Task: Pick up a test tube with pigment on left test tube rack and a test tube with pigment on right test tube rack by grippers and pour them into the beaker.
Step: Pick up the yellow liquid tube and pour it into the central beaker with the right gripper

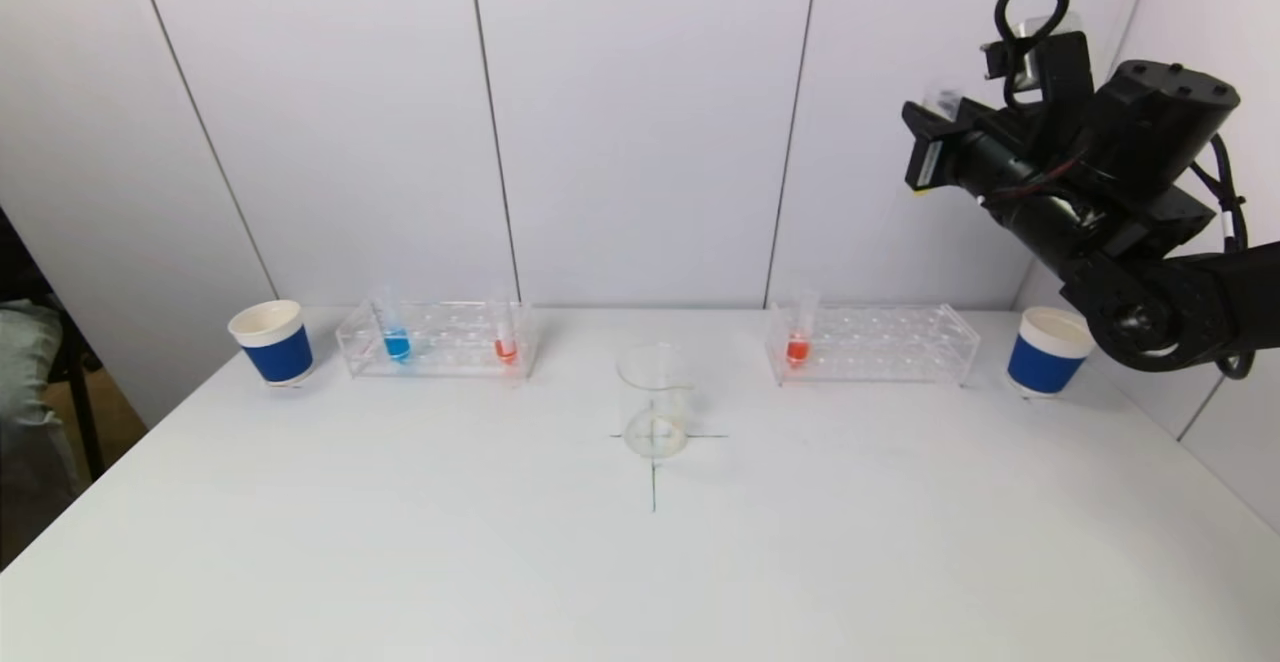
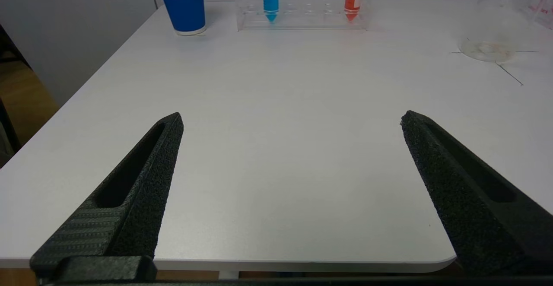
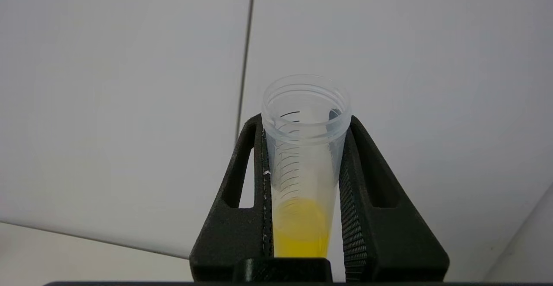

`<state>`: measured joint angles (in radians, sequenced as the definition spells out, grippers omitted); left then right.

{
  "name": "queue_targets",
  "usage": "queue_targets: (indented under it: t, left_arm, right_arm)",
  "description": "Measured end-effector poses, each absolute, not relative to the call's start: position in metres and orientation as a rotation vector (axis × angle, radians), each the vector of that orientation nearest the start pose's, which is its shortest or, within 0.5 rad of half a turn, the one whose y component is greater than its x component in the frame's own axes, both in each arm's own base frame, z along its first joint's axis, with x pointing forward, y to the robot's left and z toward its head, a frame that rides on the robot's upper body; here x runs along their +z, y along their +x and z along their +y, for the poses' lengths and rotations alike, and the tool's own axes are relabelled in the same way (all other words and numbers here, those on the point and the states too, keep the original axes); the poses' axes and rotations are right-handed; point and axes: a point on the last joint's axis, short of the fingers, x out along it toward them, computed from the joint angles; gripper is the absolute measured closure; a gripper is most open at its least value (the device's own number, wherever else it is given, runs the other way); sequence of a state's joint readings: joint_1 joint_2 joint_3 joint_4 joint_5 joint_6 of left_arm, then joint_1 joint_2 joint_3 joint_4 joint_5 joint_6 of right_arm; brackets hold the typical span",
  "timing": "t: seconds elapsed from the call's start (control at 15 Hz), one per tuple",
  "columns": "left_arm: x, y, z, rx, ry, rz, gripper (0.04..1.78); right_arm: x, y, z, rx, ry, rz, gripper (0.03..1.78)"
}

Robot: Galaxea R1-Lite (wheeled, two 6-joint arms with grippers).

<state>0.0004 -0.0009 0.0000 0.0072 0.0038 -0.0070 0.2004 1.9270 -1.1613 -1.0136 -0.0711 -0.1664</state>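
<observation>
Right gripper [image 3: 302, 126] fingers [image 3: 367, 199] clamped on yellow-pigment test tube [image 3: 302, 156], mouth beyond fingertips.

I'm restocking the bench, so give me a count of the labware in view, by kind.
Test tubes with pigment: 4 (blue and red in the left rack, red in the right rack, yellow held in the right gripper)
Test tube racks: 2 (left rack, right rack)
Beaker: 1
Blue paper cups: 2 ()
Total: 9
</observation>
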Motion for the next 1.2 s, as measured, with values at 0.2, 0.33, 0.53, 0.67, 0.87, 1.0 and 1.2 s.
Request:
queue_targets:
  t: [0.2, 0.33, 0.53, 0.67, 0.87, 1.0, 1.2]
  left_arm:
    - [0.075, -0.023, 0.000, 0.004, -0.007, 0.007, 0.06]
    - [0.075, -0.023, 0.000, 0.004, -0.007, 0.007, 0.06]
    - [0.075, -0.023, 0.000, 0.004, -0.007, 0.007, 0.06]
    - [0.075, -0.023, 0.000, 0.004, -0.007, 0.007, 0.06]
    - [0.075, -0.023, 0.000, 0.004, -0.008, 0.007, 0.06]
    - [0.075, -0.023, 0.000, 0.004, -0.007, 0.007, 0.06]
    - [0.075, -0.023, 0.000, 0.004, -0.008, 0.007, 0.06]
  right_arm:
    - [0.251, 0.368, 0.100, 0.181, -0.191, -0.270, 1.32]
    - [0.251, 0.364, 0.117, 0.242, -0.221, -0.244, 1.32]
    - [0.248, 0.359, 0.135, 0.323, -0.300, -0.254, 1.32]
    - [0.243, 0.358, 0.147, 0.370, -0.353, -0.264, 1.32]
    - [0.234, 0.357, 0.163, 0.433, -0.422, -0.271, 1.32]
    - [0.225, 0.358, 0.172, 0.462, -0.450, -0.264, 1.32]
    - [0.212, 0.364, 0.179, 0.500, -0.532, -0.270, 1.32]
